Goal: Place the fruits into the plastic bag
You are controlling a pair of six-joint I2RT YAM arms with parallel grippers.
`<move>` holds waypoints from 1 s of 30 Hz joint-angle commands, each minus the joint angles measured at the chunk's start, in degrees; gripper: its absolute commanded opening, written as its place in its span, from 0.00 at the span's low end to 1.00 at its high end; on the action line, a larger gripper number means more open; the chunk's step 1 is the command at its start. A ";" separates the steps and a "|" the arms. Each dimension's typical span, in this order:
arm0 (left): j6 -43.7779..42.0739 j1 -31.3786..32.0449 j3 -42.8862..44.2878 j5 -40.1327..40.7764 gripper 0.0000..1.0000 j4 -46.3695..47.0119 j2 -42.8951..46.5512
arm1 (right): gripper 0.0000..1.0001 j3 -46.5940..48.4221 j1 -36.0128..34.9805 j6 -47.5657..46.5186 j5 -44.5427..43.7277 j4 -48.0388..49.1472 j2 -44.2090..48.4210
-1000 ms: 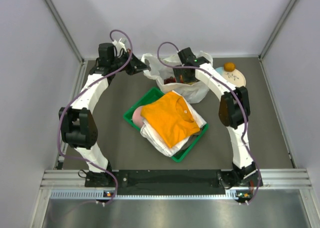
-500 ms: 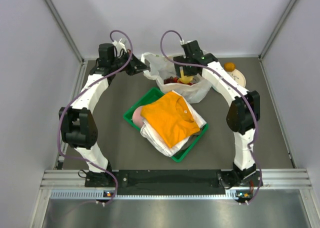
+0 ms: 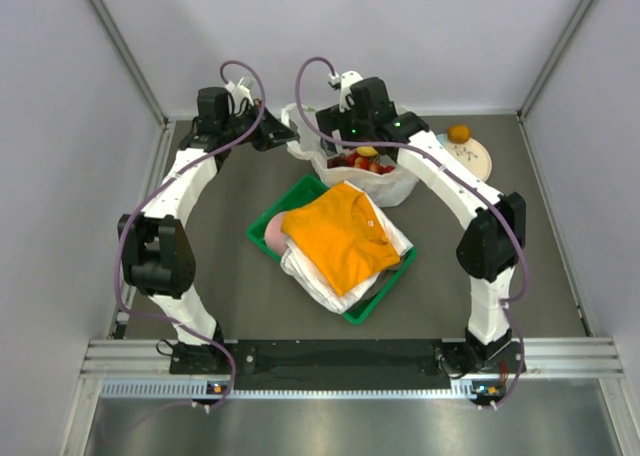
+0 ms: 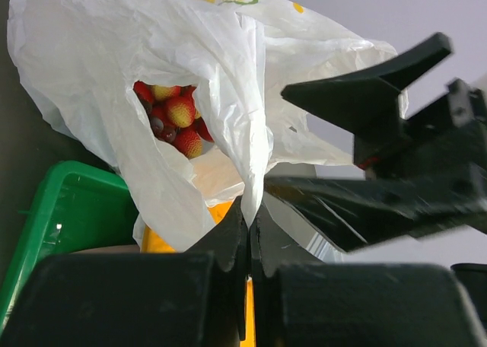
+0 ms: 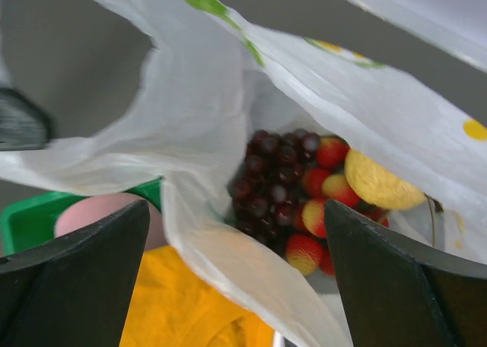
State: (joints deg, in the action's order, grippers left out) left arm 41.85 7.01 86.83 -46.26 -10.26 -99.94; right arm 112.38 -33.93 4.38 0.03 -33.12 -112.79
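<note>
plastic bag [image 3: 395, 186]: far centre of worktop, mouth open
left tool [image 4: 247, 214]: pinched on plastic bag rim
right tool [image 5: 236, 210]: spread wide, empty, over mouth
done: grapes [image 5: 270, 183], strawberries [image 5: 304, 252], pear [image 5: 380, 181] inside
remaining: orange [image 3: 459, 133] on plate [image 3: 478, 159], far right

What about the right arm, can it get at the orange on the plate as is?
Probably yes. The orange sits bare on the plate, right of the bag, nothing over it, on that arm's side. The right gripper hangs open and empty above the bag.
</note>
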 commanded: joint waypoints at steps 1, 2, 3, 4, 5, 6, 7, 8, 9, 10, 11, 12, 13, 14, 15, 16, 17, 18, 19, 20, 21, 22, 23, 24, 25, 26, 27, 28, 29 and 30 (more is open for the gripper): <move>-0.45 0.11 -0.69 -0.85 0.00 2.79 2.56 | 0.95 0.39 -2.45 -3.32 5.24 8.24 7.23; -0.45 0.11 -0.69 -0.85 0.00 2.70 2.56 | 0.95 0.30 -2.63 -3.68 5.41 9.12 7.85; -0.45 0.11 -0.78 -0.85 0.00 2.79 2.56 | 0.95 0.04 -2.89 -3.59 5.94 10.78 8.55; -0.45 0.11 -0.78 -0.85 0.00 2.79 2.56 | 0.95 -0.14 -2.81 -3.50 6.03 11.93 10.12; -0.45 0.11 -0.87 -0.85 0.00 2.79 2.65 | 0.95 -0.32 -2.89 -3.07 6.03 12.99 10.83; -0.45 0.11 -0.87 -0.85 0.00 2.79 2.65 | 0.95 -0.75 -2.98 -2.98 5.86 13.95 11.71; -0.45 0.11 -0.96 -0.85 0.00 2.79 2.56 | 0.95 -0.76 -2.89 -2.80 5.33 15.44 12.76; -0.36 0.11 -0.96 -0.85 0.00 2.79 2.47 | 0.95 -0.58 -2.89 -2.54 4.72 15.81 13.21; -0.36 0.11 -0.96 -0.85 0.00 2.97 2.47 | 0.95 0.29 -2.81 -2.54 3.58 15.81 13.39; -0.27 0.11 -0.96 -0.94 0.00 3.05 2.47 | 0.96 1.08 -2.81 -2.71 2.87 15.20 13.39; -0.19 0.11 -0.96 -0.94 0.00 3.14 2.38 | 0.96 1.79 -2.72 -2.97 2.26 14.59 13.13; -0.10 0.11 -0.87 -1.02 0.00 3.23 2.30 | 0.96 3.62 -2.63 -3.24 1.56 13.97 12.86; -0.10 0.11 -0.78 -1.02 0.00 3.23 2.29 | 0.96 4.94 -2.46 -3.24 1.03 13.18 12.34; -0.10 0.11 -0.78 -1.11 0.00 3.23 2.29 | 0.96 6.78 -2.11 -2.02 0.67 9.95 10.94; -0.18 0.11 -0.69 -1.11 0.00 3.06 2.29 | 0.96 10.89 -0.80 -0.88 1.19 8.18 9.88; -0.27 0.11 -0.61 -1.11 0.00 2.88 2.29 | 0.96 12.59 -0.09 0.35 1.55 6.51 9.26; -0.45 0.11 -0.52 -1.03 0.00 2.79 2.38 | 0.96 13.82 0.88 2.89 1.81 5.28 8.74; -0.54 0.11 -0.52 -1.02 0.00 2.62 2.30 | 0.95 14.44 2.63 3.96 3.21 5.18 8.82; -0.62 0.11 -0.61 -1.02 0.00 2.44 2.38 | 0.95 14.10 3.60 4.92 3.83 5.61 9.08; -0.62 0.11 -0.61 -0.94 0.00 2.53 2.47 | 0.95 13.66 4.48 6.33 4.01 5.79 9.43; -0.62 0.11 -0.69 -0.94 0.00 2.53 2.38 | 0.95 12.96 5.36 6.78 4.01 6.05 10.04; -0.62 0.11 -0.69 -0.94 0.00 2.61 2.47 | 0.95 12.78 7.11 7.13 4.10 5.88 10.22; -0.62 0.11 -0.69 -0.94 0.00 2.62 2.38 | 0.95 12.69 7.91 7.31 3.84 5.18 10.31; -0.54 0.11 -0.61 -0.94 0.00 2.62 2.38 | 0.94 12.78 8.70 7.31 2.79 3.70 10.49; -0.62 0.11 -0.52 -0.94 0.00 2.53 2.38 | 0.94 12.69 10.19 7.39 2.34 2.81 10.58; -0.62 0.11 -0.52 -0.94 0.00 2.61 2.38 | 0.94 12.78 11.07 7.66 1.82 2.11 10.66; -0.62 0.11 -0.34 -0.94 0.00 2.62 2.30 | 0.94 12.69 12.04 8.09 0.86 0.53 10.75; -0.62 0.11 -0.26 -0.85 0.00 2.62 2.29 | 0.94 12.60 13.96 8.53 0.59 -0.01 10.84; -0.62 0.11 -0.25 -0.76 0.00 2.53 2.29 | 0.94 12.52 15.03 9.76 0.58 -0.45 10.84; -0.62 0.11 -0.34 -0.85 0.00 2.53 2.29 | 0.94 12.25 16.08 10.55 0.58 -1.06 10.93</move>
State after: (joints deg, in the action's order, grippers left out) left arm 41.87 7.01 86.35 -46.46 -10.17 -99.94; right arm 124.18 -21.50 11.22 2.07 -31.14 -103.35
